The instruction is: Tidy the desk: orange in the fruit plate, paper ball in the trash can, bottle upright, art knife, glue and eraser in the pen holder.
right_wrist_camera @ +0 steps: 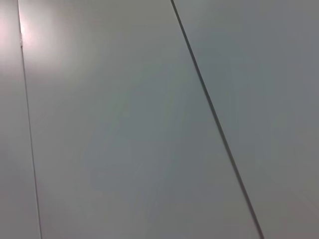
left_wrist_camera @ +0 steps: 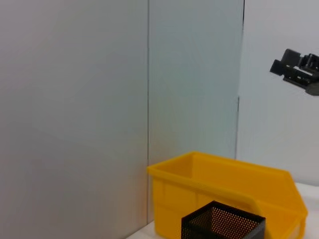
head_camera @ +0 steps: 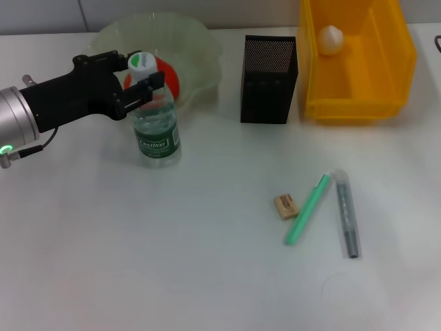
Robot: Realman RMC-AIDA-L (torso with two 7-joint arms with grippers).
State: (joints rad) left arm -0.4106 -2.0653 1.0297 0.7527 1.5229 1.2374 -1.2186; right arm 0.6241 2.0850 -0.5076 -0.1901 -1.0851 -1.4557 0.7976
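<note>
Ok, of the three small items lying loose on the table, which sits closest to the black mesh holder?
The tan rectangular eraser: it lies nearest the black mesh pen holder, left of the green stick and grey pen-shaped tool.

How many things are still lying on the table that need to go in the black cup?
3: the tan eraser, the green stick right beside it, and the grey stick a little farther right. All lie flat in front of the black cup. Its inside is hidden.

The left arm ends in a matte black, angular hand (head_camera: pixel 134 76) of blocky plates with two short, squared fingers. Behind it sits a silver-grey cylindrical wrist segment with a small glowing green light, and a thin dark cable loops beside that segment.
</note>
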